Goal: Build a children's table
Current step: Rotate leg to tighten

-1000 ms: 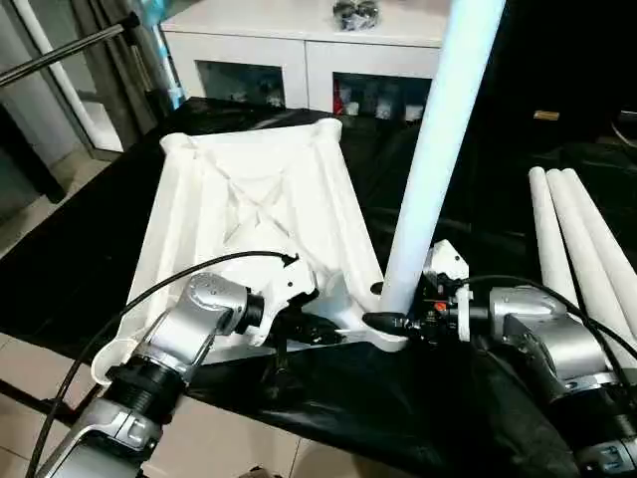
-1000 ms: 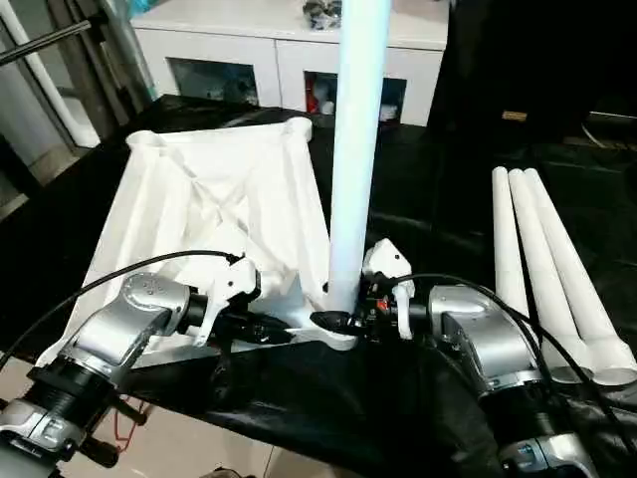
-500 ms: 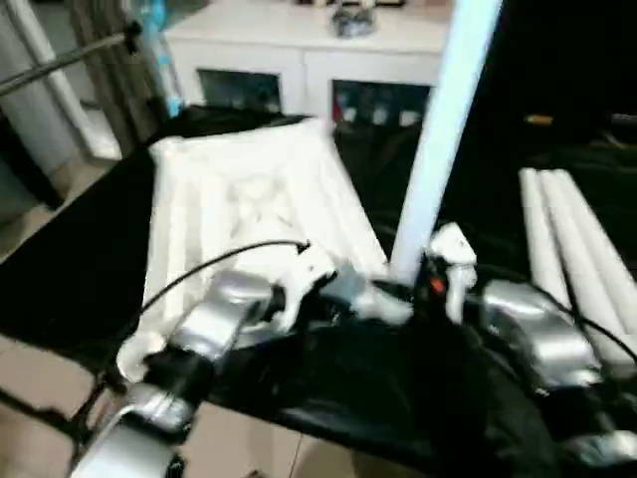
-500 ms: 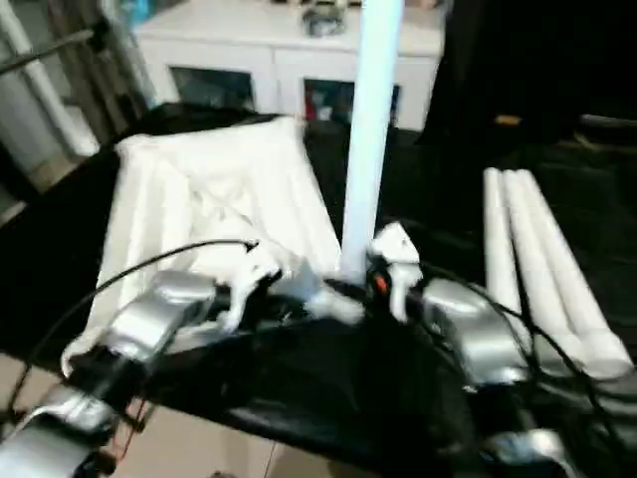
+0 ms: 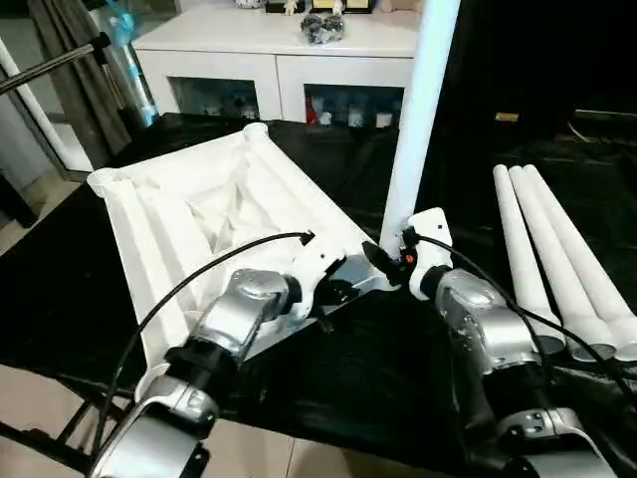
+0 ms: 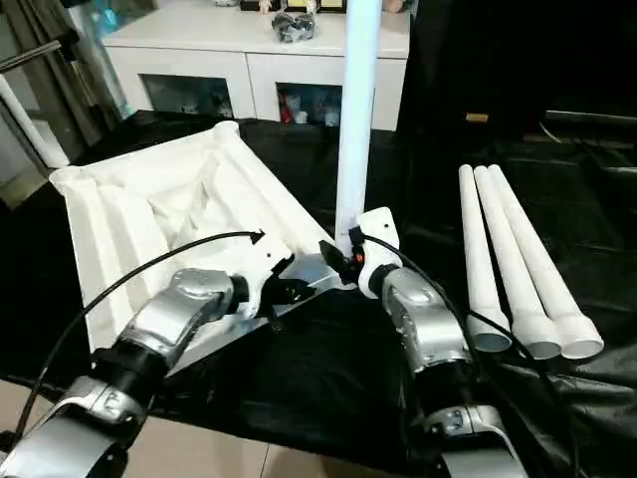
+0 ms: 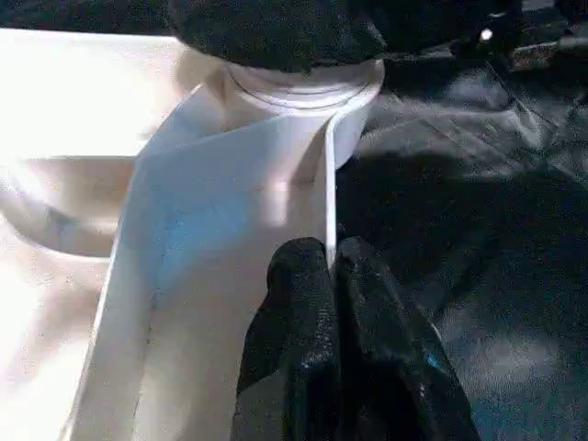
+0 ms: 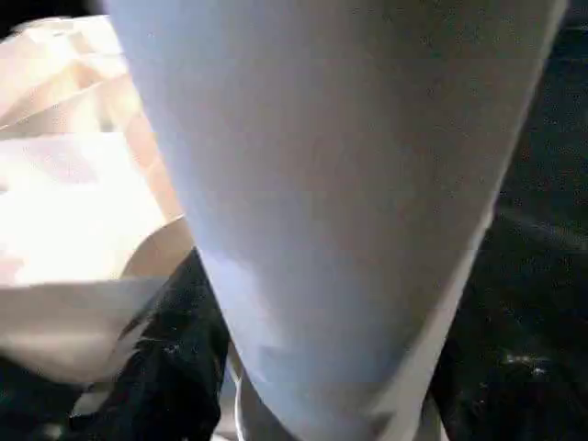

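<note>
Black sheeting covers the bench; behind it stands a white cabinet with glass doors, small ornaments on top.

Item 1: tabletop, white plastic, lying underside up on the sheeting, ribs showing; its far corner socket sits empty near the cabinet; the near corner socket faces you.

Item 2: leg, white tapered tube, standing nearly upright with its foot in that near socket; it leans slightly toward your right.

Item 3: three spare legs, lying side by side on the sheeting, well apart from the tabletop, on your right.

Item 4: left gripper, jaws closed on the thin edge wall of the tabletop just beside the near socket; you are steadying the top there.

Item 5: right gripper, at the foot of the standing leg, touching it; the leg sits between its jaws, which look closed on the tube, though the fingertips are partly hidden.

Risks, as judged: the leg may not be fully seated, so letting go could tip it toward the spare legs; pushing down off-axis could jam it crooked in the socket; the left hold is on a narrow wall and may slip, letting the tabletop slide on the sheeting.
</note>
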